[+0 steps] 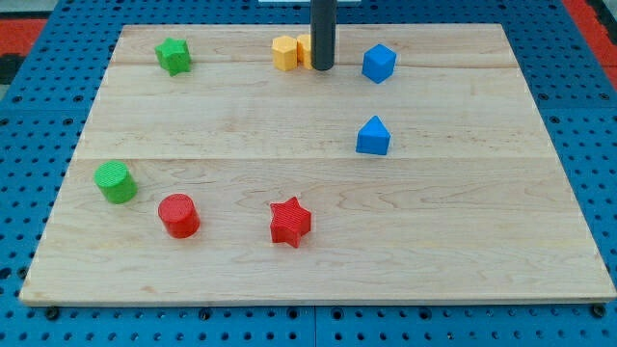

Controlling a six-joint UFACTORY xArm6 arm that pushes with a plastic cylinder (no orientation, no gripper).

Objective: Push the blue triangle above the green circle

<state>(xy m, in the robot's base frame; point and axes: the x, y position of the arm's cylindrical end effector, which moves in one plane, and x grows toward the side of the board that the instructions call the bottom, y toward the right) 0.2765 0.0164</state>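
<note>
Pincer: none fitted; my tip (pixel 322 67) rests beside the yellow blocks (pixel 290 51). I should circle right of the blue triangle (pixel 373 136), then push left toward above the green circle (pixel 115 181).

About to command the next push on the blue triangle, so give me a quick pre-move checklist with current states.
1. My tip located: ok, at the view's top, touching the yellow blocks.
2. Tip at blue triangle: not ok, it lies well apart.
3. Green circle visible: ok, left edge.
4. Triangle above circle: not ok, far to the right.
5. Leftward path: ok, the red star and red cylinder lie lower.
6. Blue cube apart from tip: ok.
</note>
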